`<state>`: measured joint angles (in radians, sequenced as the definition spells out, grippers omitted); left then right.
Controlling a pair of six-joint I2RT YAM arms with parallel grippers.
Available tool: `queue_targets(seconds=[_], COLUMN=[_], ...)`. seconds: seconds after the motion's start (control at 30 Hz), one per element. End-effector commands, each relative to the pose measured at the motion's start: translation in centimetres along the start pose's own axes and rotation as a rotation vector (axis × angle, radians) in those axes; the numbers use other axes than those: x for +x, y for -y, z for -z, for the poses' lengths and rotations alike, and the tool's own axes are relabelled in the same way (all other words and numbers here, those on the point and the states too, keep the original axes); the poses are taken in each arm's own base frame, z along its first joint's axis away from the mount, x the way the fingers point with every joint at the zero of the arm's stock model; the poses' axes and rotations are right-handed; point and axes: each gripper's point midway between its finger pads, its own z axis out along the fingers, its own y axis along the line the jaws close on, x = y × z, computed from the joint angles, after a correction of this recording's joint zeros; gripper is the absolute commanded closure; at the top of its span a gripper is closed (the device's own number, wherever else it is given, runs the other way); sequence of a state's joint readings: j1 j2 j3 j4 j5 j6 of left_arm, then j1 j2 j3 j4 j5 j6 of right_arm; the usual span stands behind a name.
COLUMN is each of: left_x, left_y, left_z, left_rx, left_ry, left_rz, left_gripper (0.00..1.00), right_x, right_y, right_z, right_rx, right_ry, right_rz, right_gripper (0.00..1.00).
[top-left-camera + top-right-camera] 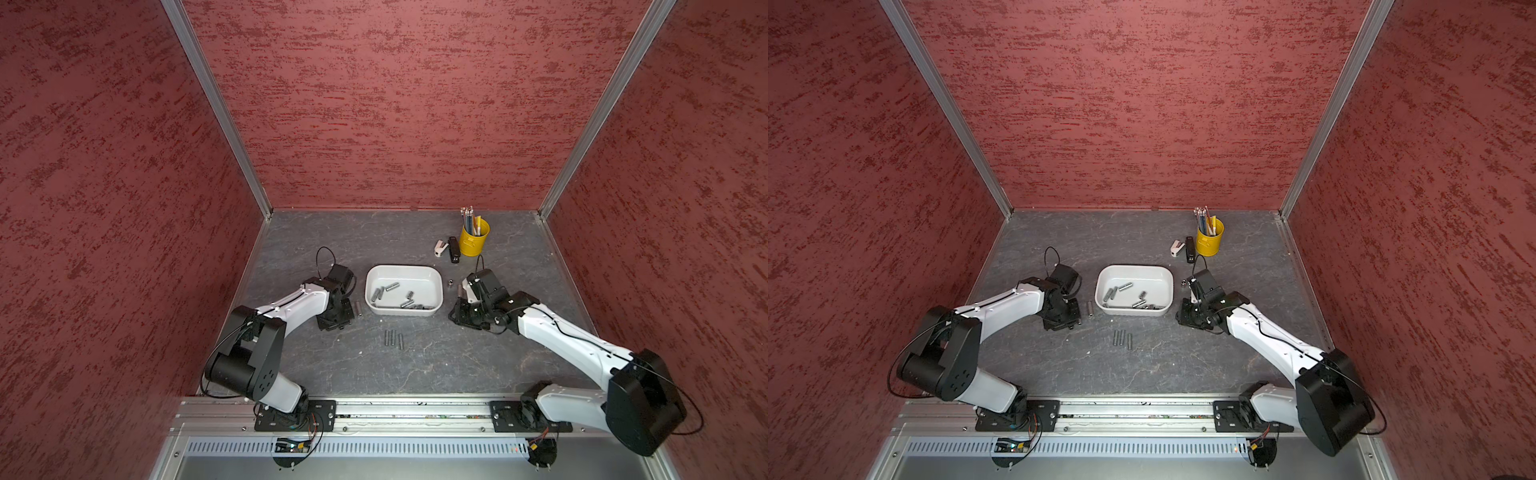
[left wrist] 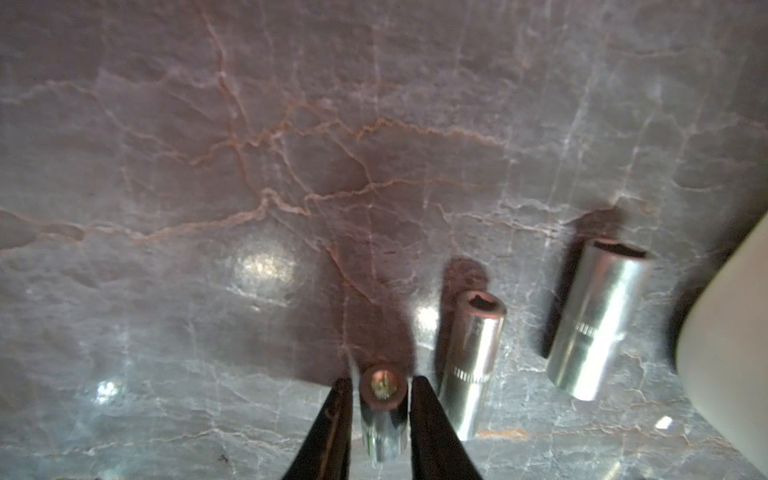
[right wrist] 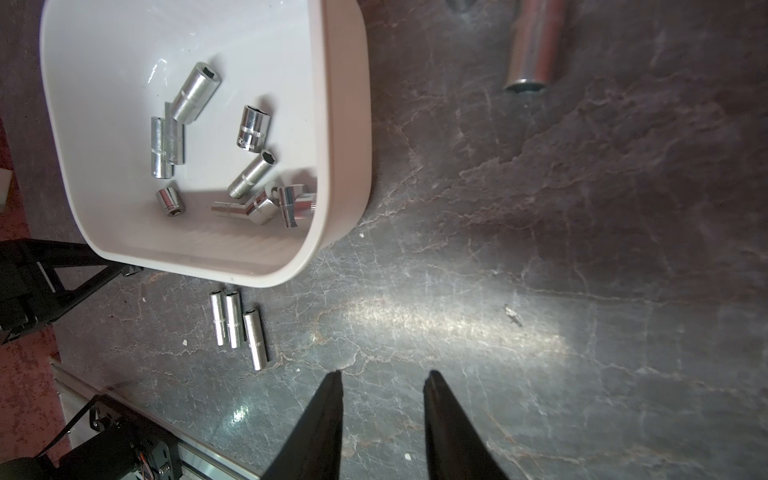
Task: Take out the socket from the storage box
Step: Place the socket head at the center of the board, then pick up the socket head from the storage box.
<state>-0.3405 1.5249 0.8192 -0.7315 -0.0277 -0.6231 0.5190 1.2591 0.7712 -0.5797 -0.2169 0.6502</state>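
Nearest the front rail (image 1: pixel 374 409), three sockets (image 1: pixel 392 338) lie side by side on the grey veined table (image 1: pixel 478 361), long axes running front to back, just short of the storage box (image 1: pixel 405 269). A little farther in, the right gripper (image 3: pixel 384 374) hangs over bare table, its fingers apart and nothing between them. Across the box, the left gripper (image 2: pixel 382 380) is low over the table, and only its wrist view shows the socket (image 2: pixel 382 415). It sits between the black fingertips (image 2: pixel 328 419), outside the box, long axis along the fingers and hex mouth pointing away from the wrist. Slivers of light flank it, so I cannot tell whether the jaws press it or merely bracket it. Two loose sockets (image 2: pixel 471 365) lie beside it, roughly parallel, each with a knurled band; the stamping on them is too blurred to read. The white box stands between the two grippers. The right wrist view shows the scattered sockets (image 3: pixel 195 91) inside it lying at mixed angles, which both top views reduce to grey flecks. Farthest back stand a black stapler (image 1: pixel 454 249) and a yellow bucket (image 1: pixel 473 243) of pencils, with any print too small to read.
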Motion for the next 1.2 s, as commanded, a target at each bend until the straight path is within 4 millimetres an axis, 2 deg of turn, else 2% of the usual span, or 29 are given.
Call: queue_targets(seconds=[0.0,0.2,0.4,0.5,0.63,0.73,0.83,1.0,1.17], left_x=[-0.2,-0.2,-0.7,-0.8,-0.9,-0.8,-0.5,0.2,0.3], left_y=[-0.2,-0.3,-0.2,0.0,0.6,0.7,0.7,0.4,0.3], left_z=[-0.1,0.9,3.2,5.1,8.3,10.4,11.7,12.8,13.2], left_rx=[-0.002,0.012,0.028,0.055,0.125,0.155,0.171,0.203,0.216], left_ry=[0.007,0.025,0.059,0.084,0.124,0.147,0.156,0.176,0.193], left_rz=[-0.001,-0.005,-0.017,-0.016,-0.034,-0.054,-0.077,-0.099,-0.101], left_gripper=[0.69,0.65,0.62,0.61,0.61,0.6,0.6,0.59,0.59], right_x=[-0.9,-1.1,-1.9,-3.2,-5.3,-6.2,-7.0,-8.5,-8.4], right_y=[-0.7,-1.0,-2.2,-3.7,-6.6,-9.6,-12.1,-15.6,-18.8], right_z=[0.2,0.5,1.3,2.2,2.6,1.5,-0.6,-3.7,-6.2], right_rx=[-0.023,-0.031,-0.055,-0.08,-0.135,-0.166,-0.174,-0.234,-0.369], right_ry=[0.023,0.025,0.037,0.063,0.091,0.064,0.043,0.081,0.147], right_rz=[0.004,0.004,0.059,0.128,0.271,0.44,0.618,0.914,1.177], right_gripper=[0.64,0.63,0.62,0.62,0.62,0.62,0.62,0.61,0.61])
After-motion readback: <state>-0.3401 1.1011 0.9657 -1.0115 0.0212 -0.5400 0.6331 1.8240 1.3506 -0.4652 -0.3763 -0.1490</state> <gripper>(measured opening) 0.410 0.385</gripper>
